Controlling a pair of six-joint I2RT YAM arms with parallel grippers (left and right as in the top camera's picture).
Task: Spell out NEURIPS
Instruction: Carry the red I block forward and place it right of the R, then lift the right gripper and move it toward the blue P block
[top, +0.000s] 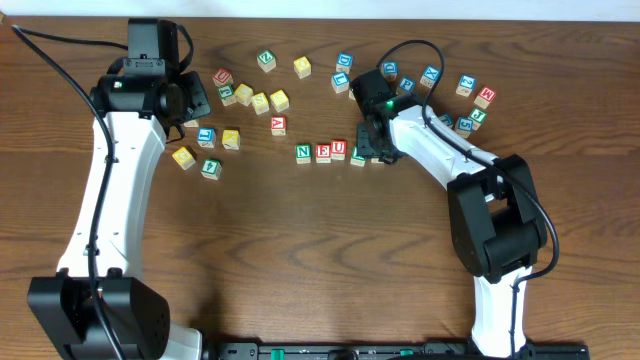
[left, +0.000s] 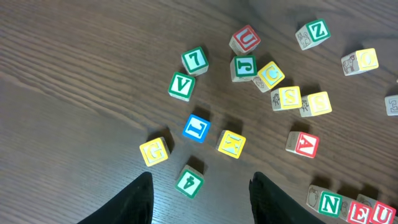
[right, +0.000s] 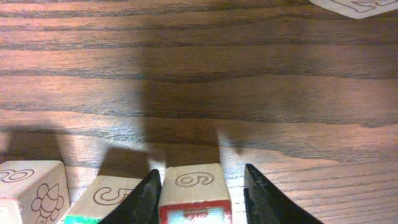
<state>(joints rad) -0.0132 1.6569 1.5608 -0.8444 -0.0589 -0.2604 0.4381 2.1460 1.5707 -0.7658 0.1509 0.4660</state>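
The right claw stands open around a red-edged cube, with a gap showing at one finger. That cube sits on the surface, at the right end of the middle row that begins N cube, E cube, U cube. The left claw hangs open and empty above scattered cubes at the far left.

Three cubes in a row read N, E, U; the cube between the jaws shows perhaps 6.
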